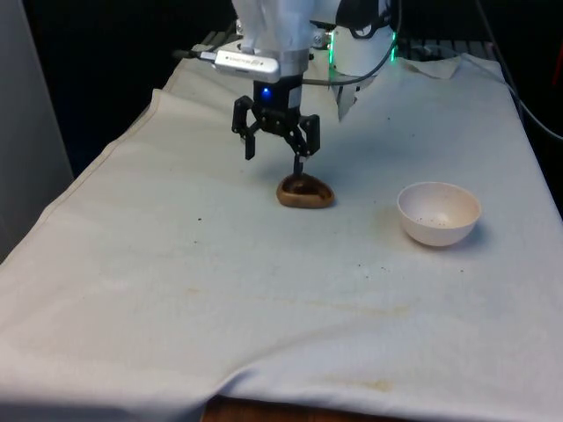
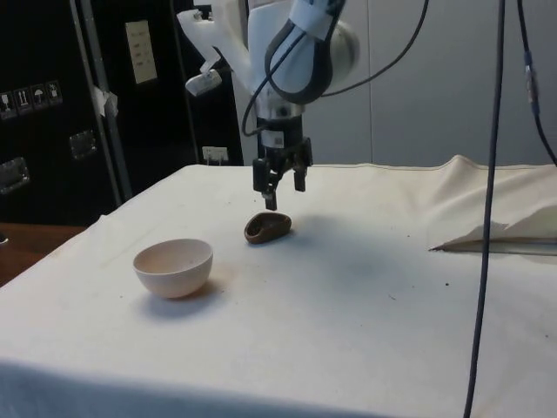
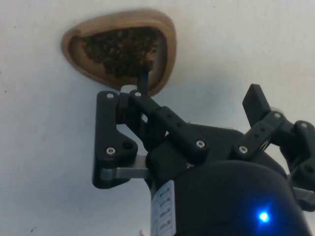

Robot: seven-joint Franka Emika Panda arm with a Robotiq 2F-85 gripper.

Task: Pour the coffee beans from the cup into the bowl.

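A small brown wooden cup stands on the white cloth near the table's middle, with dark coffee beans inside. My gripper hangs open just above it. One fingertip reaches down over the beans at the cup's rim, while the other is outside the cup. Nothing is held. The white bowl sits upright and apart from the cup, toward the front view's right, with a few dark specks in it.
A raised fold of cloth lies at the far side of the table in the side view. A black cable hangs down in front of that camera. Small dark specks dot the cloth.
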